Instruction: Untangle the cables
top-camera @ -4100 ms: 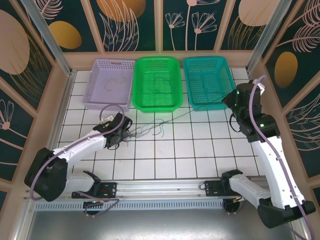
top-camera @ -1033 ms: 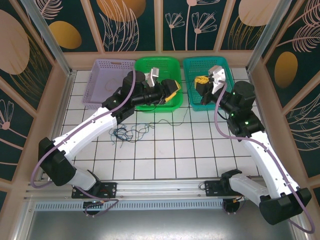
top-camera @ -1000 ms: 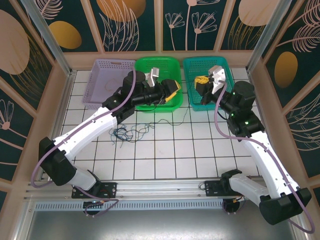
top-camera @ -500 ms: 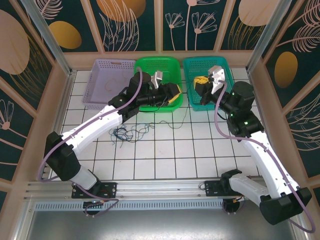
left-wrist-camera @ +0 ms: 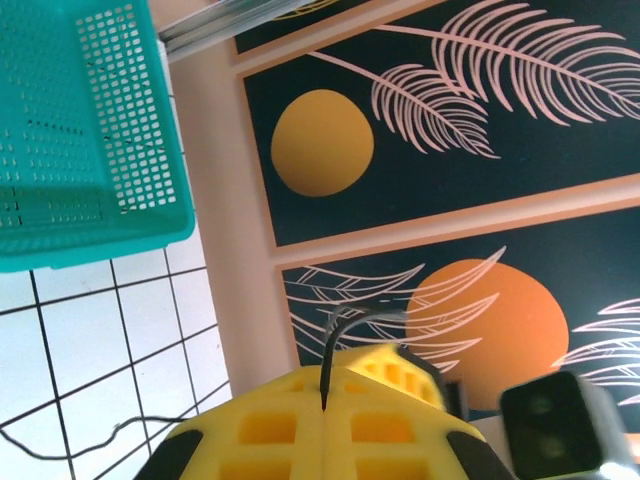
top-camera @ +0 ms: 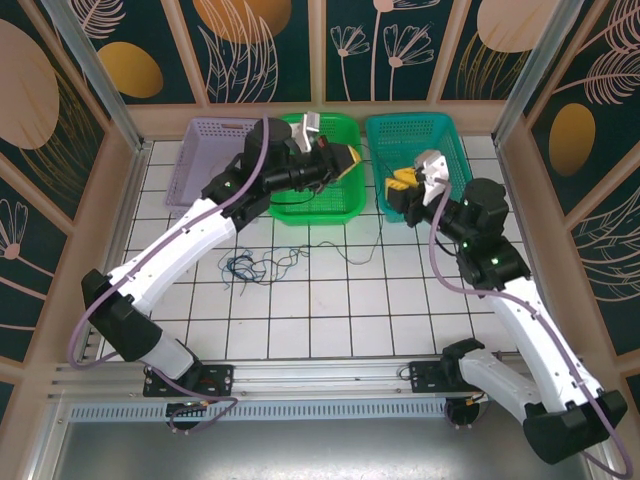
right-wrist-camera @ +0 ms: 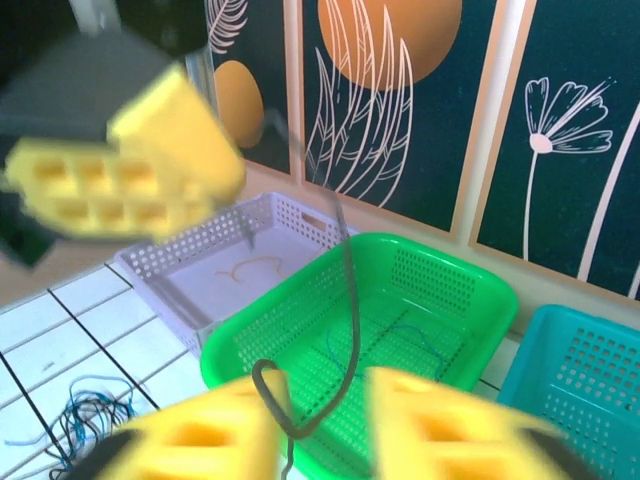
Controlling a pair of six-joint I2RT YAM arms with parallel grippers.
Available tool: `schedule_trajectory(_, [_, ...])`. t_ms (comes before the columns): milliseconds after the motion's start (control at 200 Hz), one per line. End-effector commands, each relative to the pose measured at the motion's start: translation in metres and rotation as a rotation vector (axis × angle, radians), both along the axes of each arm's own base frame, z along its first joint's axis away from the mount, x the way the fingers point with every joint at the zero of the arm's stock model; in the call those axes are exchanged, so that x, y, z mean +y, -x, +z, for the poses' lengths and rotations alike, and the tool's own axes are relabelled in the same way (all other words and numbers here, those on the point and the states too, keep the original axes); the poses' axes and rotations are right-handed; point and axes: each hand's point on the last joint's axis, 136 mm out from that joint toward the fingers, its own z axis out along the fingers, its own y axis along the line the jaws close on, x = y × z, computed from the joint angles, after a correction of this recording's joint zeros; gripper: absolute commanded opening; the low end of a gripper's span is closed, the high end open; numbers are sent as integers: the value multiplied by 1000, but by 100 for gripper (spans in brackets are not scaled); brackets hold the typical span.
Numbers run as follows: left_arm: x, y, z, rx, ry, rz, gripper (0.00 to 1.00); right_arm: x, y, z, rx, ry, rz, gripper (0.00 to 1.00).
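Still a knot of blue and green cables (top-camera: 255,266) on the white table (top-camera: 330,330), left of centre and well short of the baskets along the far edge. Out of it, one dark strand (left-wrist-camera: 326,365) drawn up and across, with a slack length trailing on the table just before the front rim of the green basket (top-camera: 310,216). Hard to tell whether clear of the heap at that end.

Clamped tight on the strand by the left gripper (left-wrist-camera: 325,395), right at the seam of the yellow pads, and now lifted over the green basket instead of pressing down on the knot as four seconds back. Looped through the right gripper (right-wrist-camera: 325,400) as well, though with jaws standing apart (hooked rather than pinched, by the look of it), and drawn back within the last second from over the teal basket (top-camera: 445,135) toward its near left corner.

Judged from that: one strand nearly separated and ready for dropping into a basket. Already lying in the lilac basket (top-camera: 190,168), a tan cable (right-wrist-camera: 245,268).
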Motion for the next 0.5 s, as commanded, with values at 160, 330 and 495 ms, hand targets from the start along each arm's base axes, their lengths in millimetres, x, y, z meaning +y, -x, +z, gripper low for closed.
schedule_trajectory(160, [5, -4, -4, -4, -162, -115, 0, -20, 39, 37, -28, -119, -37, 68])
schedule_trajectory(330, [-7, -5, -14, 93, -184, -176, 0, -8, 39, 61, 54, -237, 31, 69])
schedule_trajectory(495, [-11, -3, -14, 245, -74, -147, 0, 15, 20, 74, 225, -436, 127, 64])
